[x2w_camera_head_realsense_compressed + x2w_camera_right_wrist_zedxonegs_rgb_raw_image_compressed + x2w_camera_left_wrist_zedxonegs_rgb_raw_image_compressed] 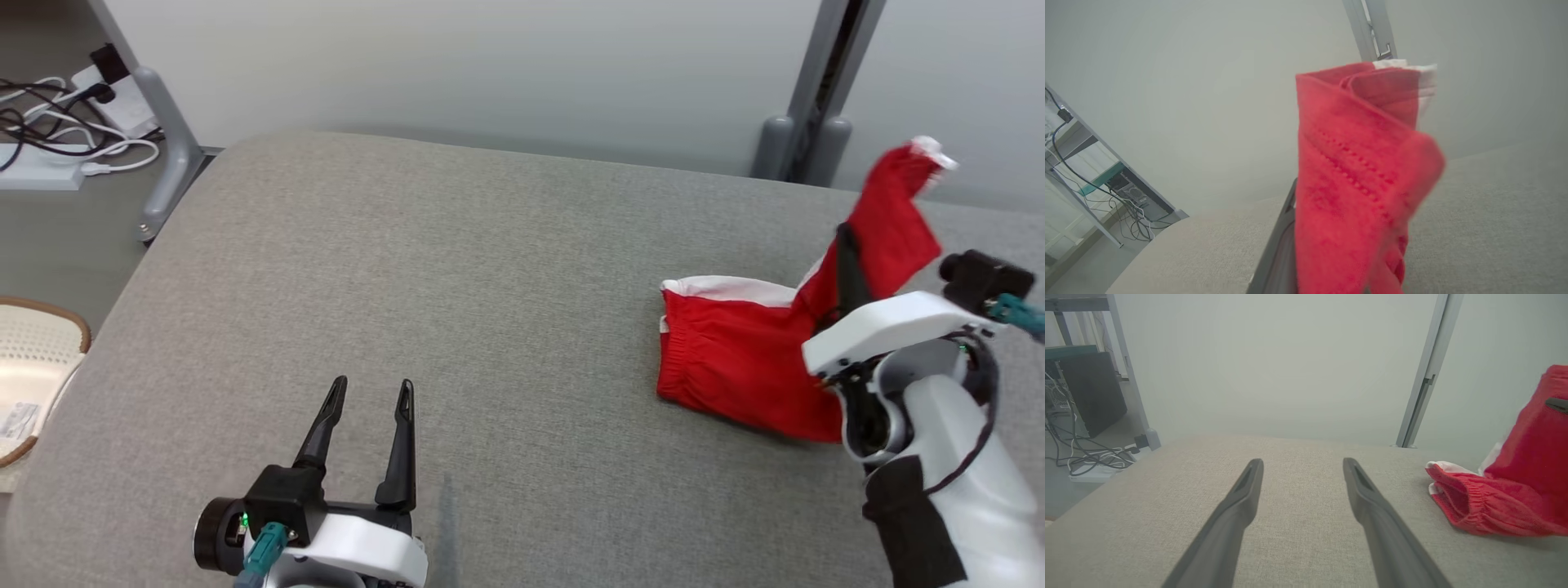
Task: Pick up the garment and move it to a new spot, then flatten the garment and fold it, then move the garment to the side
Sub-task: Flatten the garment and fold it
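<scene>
The red garment [735,359] with white trim lies at the right side of the grey padded surface [490,286]; one end of it is raised off the surface, pinched in the right gripper [847,249], whose dark fingers are closed on the cloth; the rest trails down and rests on the padding; the left gripper [372,384] hovers at the near left, well apart from the garment, its fingers spread wide and holding nothing.

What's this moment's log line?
step: fold | right gripper: shut on red garment, one end raised | left gripper: open, empty
</scene>
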`<state>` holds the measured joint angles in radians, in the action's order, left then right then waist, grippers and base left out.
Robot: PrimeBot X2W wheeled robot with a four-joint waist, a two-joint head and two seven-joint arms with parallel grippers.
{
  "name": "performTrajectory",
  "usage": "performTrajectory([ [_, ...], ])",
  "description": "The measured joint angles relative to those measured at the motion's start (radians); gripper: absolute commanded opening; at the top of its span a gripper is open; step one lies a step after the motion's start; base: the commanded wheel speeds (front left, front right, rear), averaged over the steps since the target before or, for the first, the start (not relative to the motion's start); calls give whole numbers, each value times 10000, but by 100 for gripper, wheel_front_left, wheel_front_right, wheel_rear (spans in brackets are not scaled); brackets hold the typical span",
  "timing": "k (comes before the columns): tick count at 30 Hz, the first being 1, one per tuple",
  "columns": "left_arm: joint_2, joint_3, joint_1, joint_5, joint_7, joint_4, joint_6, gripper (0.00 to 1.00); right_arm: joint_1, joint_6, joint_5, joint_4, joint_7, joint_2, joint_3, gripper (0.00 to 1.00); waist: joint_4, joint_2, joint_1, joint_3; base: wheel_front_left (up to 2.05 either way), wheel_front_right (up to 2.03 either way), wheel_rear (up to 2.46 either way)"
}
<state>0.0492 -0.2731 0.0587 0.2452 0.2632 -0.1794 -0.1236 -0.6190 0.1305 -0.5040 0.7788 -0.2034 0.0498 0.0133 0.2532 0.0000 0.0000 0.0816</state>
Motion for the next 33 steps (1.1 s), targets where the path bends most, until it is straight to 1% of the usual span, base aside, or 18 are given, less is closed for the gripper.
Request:
performTrajectory([
  [4, 6, -13, -100, 29, 0, -4, -12, 100, 407, 0, -173, -470, 368, -23, 961, 0, 277, 0, 0, -27, 0, 0, 0],
  [8, 0, -38, -102, 105, 0, 0, -38, 100, 777, 0, -151, -487, 798, -25, 1559, 0, 502, 0, 0, -18, 0, 0, 0],
  [13, 2, -65, -102, 138, 0, 13, -50, 100, 1000, 0, -96, -176, 1139, -27, 1935, 0, 683, 0, 0, 56, 0, 0, 0],
  [21, 2, -127, -85, 278, 0, 50, -75, 100, 1058, 0, -54, 82, 1250, -23, 2443, 0, 818, 0, 0, 315, 0, 0, 0],
  [22, -2, -140, -80, 282, 0, 50, -92, 100, 1058, 0, -52, 140, 1252, -23, 2468, 12, 830, 0, 0, 342, 0, 0, 0],
  [23, 0, -148, -73, 284, 0, 50, -94, 100, 1057, 0, -36, 194, 1262, -17, 2514, 63, 841, 1, 0, 363, 0, 0, 0],
  [24, 2, -157, -65, 288, 0, 48, -94, 100, 1057, 0, -17, 234, 1319, -17, 2581, 100, 848, 0, 1, 379, 0, 0, 0],
  [28, 0, -157, -24, 295, 0, 19, -94, 100, 1054, 0, -587, 113, 1325, -15, 2951, 100, 853, 0, 0, 407, 0, 0, 0],
  [33, 2, -96, -14, 293, 0, -25, -96, 100, 1061, 0, -1003, -395, 1325, -17, 3858, 100, 748, 0, 0, 330, 0, 0, 0],
])
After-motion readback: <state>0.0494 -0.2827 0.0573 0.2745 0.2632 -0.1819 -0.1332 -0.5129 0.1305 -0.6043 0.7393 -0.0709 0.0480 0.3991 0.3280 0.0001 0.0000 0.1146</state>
